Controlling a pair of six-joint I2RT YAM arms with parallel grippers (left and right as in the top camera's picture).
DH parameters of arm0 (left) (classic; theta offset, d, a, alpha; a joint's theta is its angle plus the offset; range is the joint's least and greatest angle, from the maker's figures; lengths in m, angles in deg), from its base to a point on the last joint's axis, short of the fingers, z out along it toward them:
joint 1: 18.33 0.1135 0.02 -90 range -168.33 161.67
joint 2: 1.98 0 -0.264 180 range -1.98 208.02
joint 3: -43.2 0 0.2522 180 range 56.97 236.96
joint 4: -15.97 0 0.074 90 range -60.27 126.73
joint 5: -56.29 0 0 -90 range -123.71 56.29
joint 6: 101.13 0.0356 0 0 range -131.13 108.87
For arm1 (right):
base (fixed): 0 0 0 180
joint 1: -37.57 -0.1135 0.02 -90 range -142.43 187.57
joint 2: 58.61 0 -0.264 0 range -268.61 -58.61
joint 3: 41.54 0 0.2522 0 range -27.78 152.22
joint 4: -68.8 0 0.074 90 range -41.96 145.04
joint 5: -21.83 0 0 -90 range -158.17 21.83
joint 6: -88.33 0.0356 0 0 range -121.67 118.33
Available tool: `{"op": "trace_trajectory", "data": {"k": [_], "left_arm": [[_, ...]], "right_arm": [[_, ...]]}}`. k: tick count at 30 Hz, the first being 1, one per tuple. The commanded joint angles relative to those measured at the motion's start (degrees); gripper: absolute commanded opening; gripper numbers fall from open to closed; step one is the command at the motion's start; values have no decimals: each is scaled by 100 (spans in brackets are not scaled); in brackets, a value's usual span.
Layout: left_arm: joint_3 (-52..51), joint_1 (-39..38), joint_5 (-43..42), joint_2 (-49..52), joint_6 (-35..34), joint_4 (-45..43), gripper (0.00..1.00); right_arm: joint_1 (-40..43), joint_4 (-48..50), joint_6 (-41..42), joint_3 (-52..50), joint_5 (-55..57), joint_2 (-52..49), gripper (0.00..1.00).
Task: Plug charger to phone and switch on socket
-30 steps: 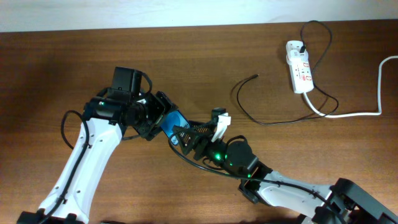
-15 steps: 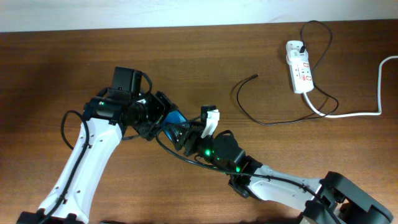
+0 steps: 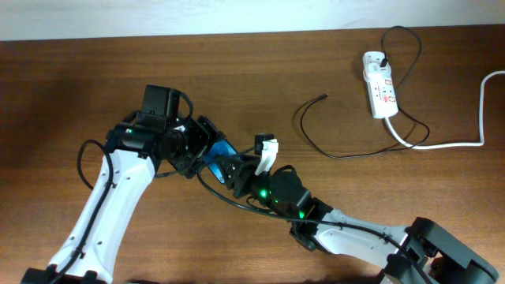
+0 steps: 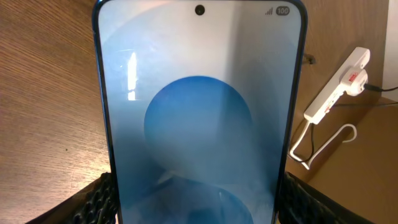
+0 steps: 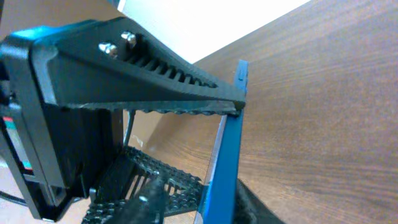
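Phone (image 3: 221, 150) held up off brown wooden surface (image 3: 71, 79), blue screen lit, pinched at its sides by jaws of left gripper (image 3: 207, 150); ribbed pads (image 4: 102, 199) pressed against both long edges in left wrist view. Right gripper (image 3: 235, 167) just beside the phone, jaws closing, upper finger (image 5: 155, 87) touching the phone's thin edge. Charger (image 3: 322, 97) loose on the surface, well apart from the phone, plug tip lying free. Socket (image 3: 379, 85) farther from the phone than the charger's tip, close under pale wall (image 3: 237, 16), thick white cord (image 3: 458, 144) trailing away. Wood grain warm, evenly lit.
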Motion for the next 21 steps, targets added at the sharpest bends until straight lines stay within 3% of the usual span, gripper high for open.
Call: {"op": "trace_trajectory", "data": {"k": [1, 21], "left_arm": [[31, -22, 4, -76, -52, -31, 45], [31, -22, 11, -76, -48, 13, 48]], "right_arm": [[-103, 17, -57, 114, 46, -42, 32], [-151, 94, -31, 114, -107, -39, 20]]}}
